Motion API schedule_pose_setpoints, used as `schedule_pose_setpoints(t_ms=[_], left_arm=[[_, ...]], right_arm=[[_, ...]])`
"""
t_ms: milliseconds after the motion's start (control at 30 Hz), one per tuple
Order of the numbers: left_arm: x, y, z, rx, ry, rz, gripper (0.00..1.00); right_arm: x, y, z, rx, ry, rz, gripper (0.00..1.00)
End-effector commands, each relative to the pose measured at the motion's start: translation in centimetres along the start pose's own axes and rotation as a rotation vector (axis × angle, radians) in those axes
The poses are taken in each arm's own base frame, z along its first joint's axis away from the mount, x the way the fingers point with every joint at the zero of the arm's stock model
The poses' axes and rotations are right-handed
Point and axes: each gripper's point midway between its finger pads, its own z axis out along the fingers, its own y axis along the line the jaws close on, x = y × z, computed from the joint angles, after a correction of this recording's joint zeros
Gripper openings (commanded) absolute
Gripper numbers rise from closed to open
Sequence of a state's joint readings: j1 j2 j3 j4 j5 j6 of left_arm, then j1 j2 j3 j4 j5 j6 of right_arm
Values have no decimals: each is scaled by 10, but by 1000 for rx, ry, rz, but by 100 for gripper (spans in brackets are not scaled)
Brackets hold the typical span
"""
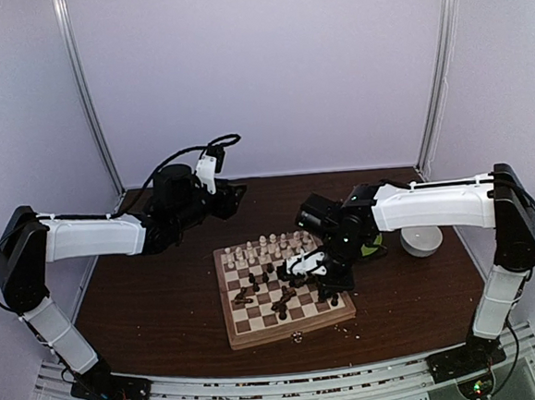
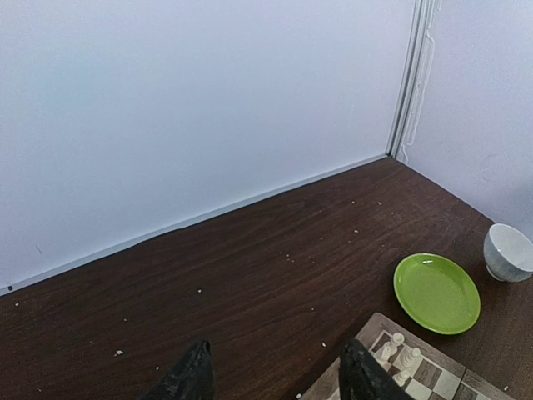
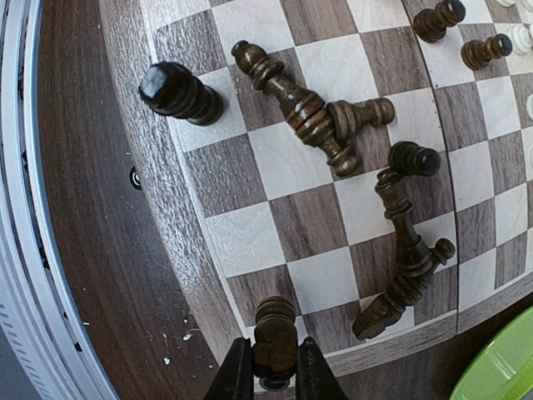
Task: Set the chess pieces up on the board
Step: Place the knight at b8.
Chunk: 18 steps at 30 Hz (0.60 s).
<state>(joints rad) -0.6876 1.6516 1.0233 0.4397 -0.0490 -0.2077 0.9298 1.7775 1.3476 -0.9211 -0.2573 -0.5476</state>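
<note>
- The right claw [image 3: 275,371] pinches a dark piece [image 3: 275,329] upright at the right edge of the board [image 1: 260,337].
- Other dark pieces [image 3: 310,117] lie toppled mid-board; pale pieces [image 1: 267,248] stand along its far edge.
- The left claw [image 2: 275,382] hangs half open, empty, above the surface [image 2: 250,275].

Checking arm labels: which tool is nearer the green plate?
Right. The right tool, shut on a dark piece, is at the board edge beside the green plate; the left tool hovers open over the table, farther off.
</note>
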Motion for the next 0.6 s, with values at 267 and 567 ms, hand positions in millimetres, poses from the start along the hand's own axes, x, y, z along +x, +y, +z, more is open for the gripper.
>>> schedule_pose_setpoints(t_ms=[267, 567], left_arm=[[-14, -4, 3, 8, -36, 13, 53], [-14, -4, 4, 8, -36, 13, 53]], right_arm=[[7, 11, 18, -38, 57, -31, 9], [10, 14, 20, -44, 69, -38, 10]])
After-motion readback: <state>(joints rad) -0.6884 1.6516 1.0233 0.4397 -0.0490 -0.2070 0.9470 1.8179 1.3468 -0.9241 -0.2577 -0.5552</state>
